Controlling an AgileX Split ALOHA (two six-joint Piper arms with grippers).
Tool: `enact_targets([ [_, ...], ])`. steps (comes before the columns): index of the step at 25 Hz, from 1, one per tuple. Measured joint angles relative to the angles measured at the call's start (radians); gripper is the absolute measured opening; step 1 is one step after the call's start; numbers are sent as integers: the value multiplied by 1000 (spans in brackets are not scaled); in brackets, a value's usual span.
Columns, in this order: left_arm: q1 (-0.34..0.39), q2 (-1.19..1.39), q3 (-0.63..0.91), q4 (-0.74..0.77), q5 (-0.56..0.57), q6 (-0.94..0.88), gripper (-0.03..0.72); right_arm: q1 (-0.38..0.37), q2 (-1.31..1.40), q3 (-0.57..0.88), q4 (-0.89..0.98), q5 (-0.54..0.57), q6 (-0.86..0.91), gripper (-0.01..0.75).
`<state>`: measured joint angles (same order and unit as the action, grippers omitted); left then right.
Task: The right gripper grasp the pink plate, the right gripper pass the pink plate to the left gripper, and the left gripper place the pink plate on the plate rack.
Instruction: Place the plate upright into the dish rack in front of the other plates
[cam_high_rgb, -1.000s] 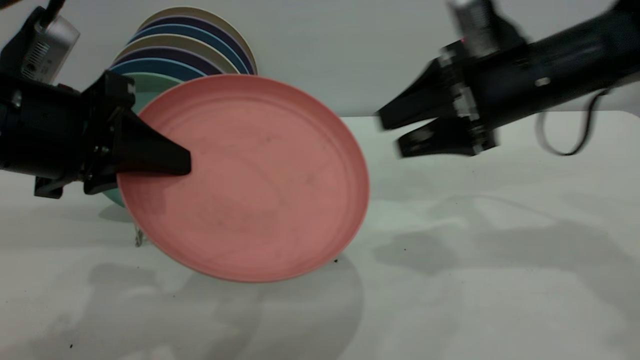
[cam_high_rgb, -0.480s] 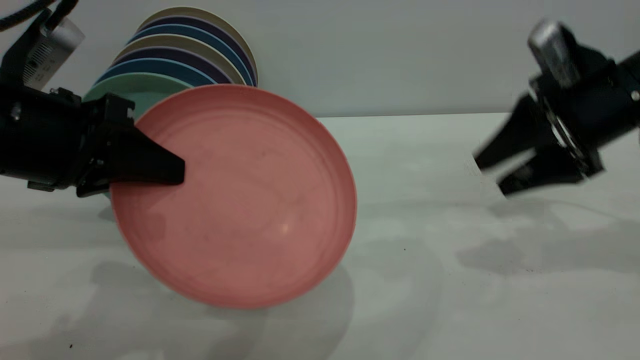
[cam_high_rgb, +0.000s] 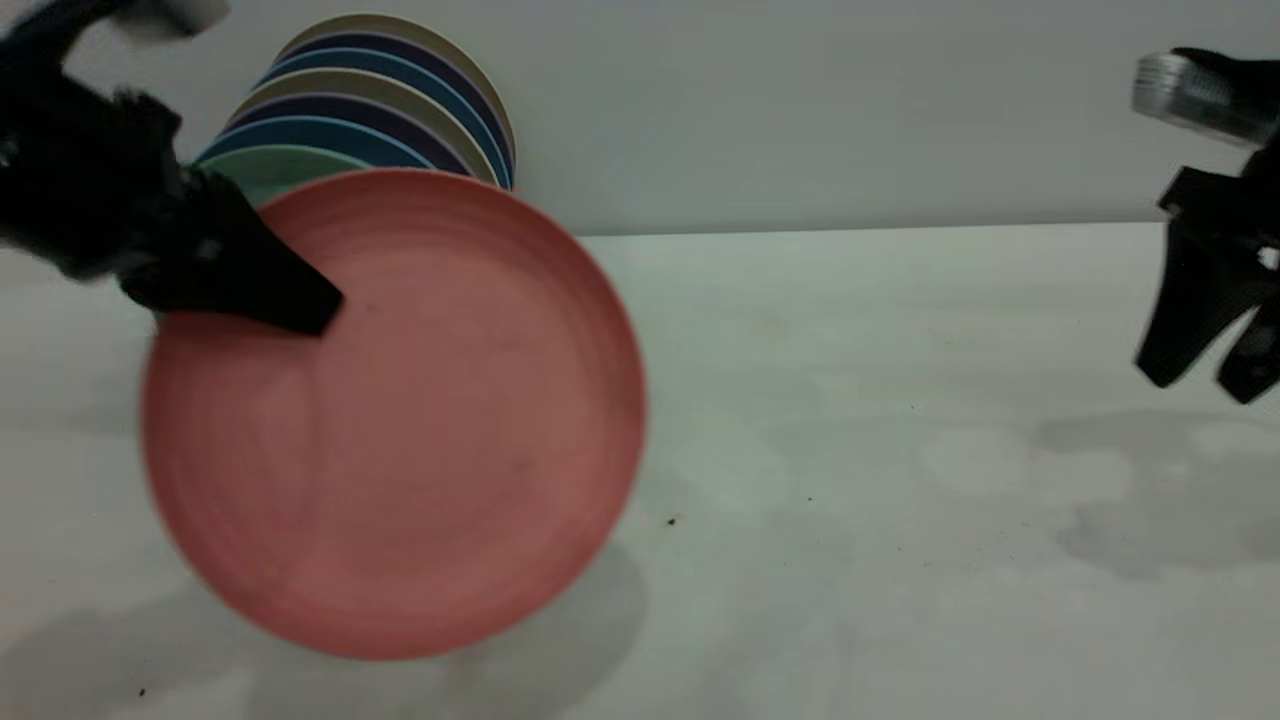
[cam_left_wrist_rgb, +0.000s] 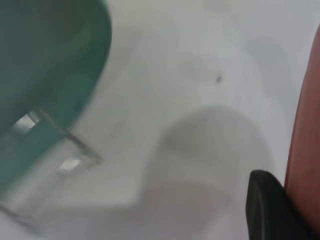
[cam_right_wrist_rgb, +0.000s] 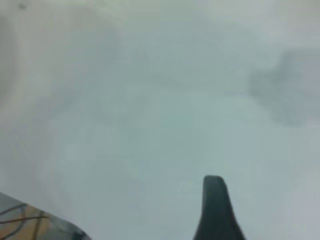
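Pale grey-white matte tabletop (cam_high_rgb: 900, 520) under a plain light wall, faint shadows and dark specks on it. At exterior left: black left gripper (cam_high_rgb: 300, 305) angled down toward the table, tapering black fingers (cam_high_rgb: 250, 285) clamped on the upper left rim of the round salmon-pink matte plastic plate (cam_high_rgb: 400, 420). Plate held nearly upright, face to the camera, lower edge close over its own shadow; contact with the table cannot be told. Directly behind the plate: row of upright round plates, teal-green, blue, purple and beige (cam_high_rgb: 380, 100), standing on the thin silver wire plate rack (cam_left_wrist_rgb: 60, 145), seen only in the left wrist view. At far exterior right, well apart from the plate: black right gripper (cam_high_rgb: 1210, 375) pointing downward above the table, two fingers wide apart, holding nothing.
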<state>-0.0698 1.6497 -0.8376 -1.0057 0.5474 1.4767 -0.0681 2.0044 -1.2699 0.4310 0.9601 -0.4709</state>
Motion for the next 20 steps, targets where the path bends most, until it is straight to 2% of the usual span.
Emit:
enact_targets([
  [4, 0, -30, -118, 253, 68, 62, 101, 0, -4, 0, -28, 2, 26, 540],
  [7, 0, -41, -195, 345, 103, 143, 101, 0, -4, 0, -26, 4, 26, 540],
  [13, 0, -79, -276, 388, 98, 332, 101, 0, -4, 0, -26, 8, 26, 540],
  [20, 0, -90, -279, 393, -32, 440, 101, 0, -4, 0, -26, 8, 27, 539],
])
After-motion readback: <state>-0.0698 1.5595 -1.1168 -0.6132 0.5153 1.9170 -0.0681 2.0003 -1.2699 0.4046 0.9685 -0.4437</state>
